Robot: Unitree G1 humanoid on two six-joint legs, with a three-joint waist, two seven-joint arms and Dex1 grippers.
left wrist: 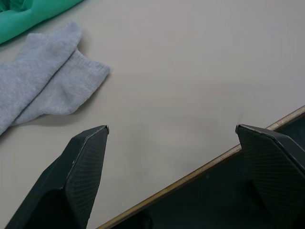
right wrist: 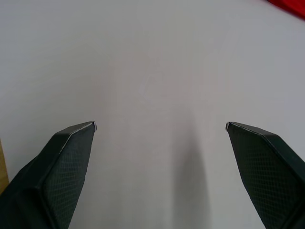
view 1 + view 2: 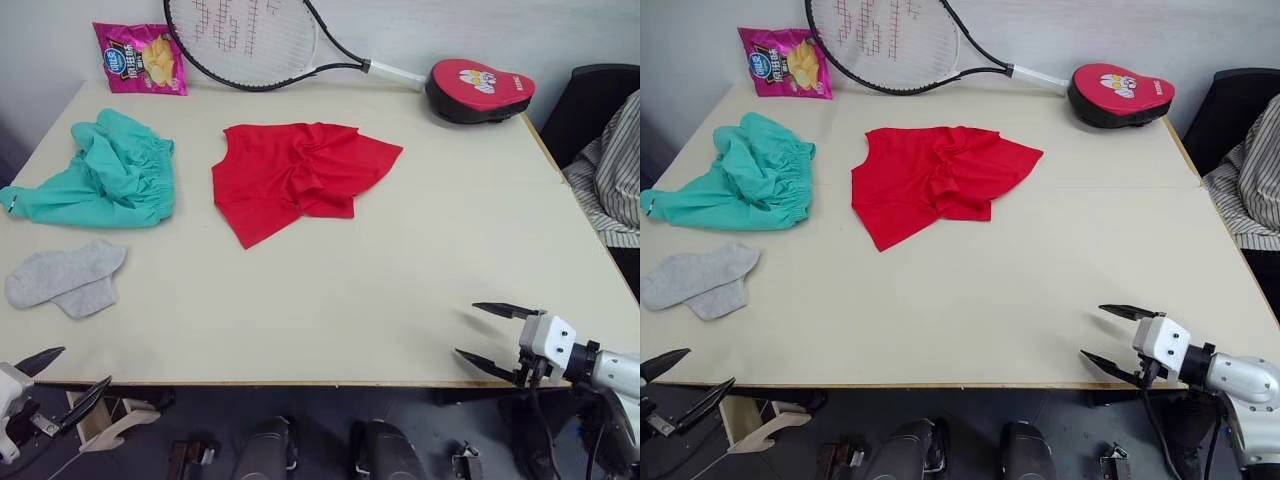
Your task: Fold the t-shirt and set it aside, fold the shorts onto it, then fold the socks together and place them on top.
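Observation:
The red t-shirt (image 3: 297, 172) lies crumpled near the middle of the cream table (image 3: 400, 280), towards the back. To its left the teal shorts (image 3: 105, 172) sit bunched up. The grey socks (image 3: 66, 278) lie overlapping near the front left; they also appear in the left wrist view as socks (image 1: 45, 81). My left gripper (image 3: 78, 370) hangs open just off the table's front left corner, below the socks. Over the front right edge my right gripper (image 3: 482, 332) stands open above bare tabletop, well away from every garment.
Along the back edge lie a pink snack bag (image 3: 142, 58), a tennis racket (image 3: 255, 40) and a red padded case (image 3: 478, 90). A person's striped sleeve (image 3: 612, 170) and a dark chair (image 3: 585, 105) are beyond the right edge.

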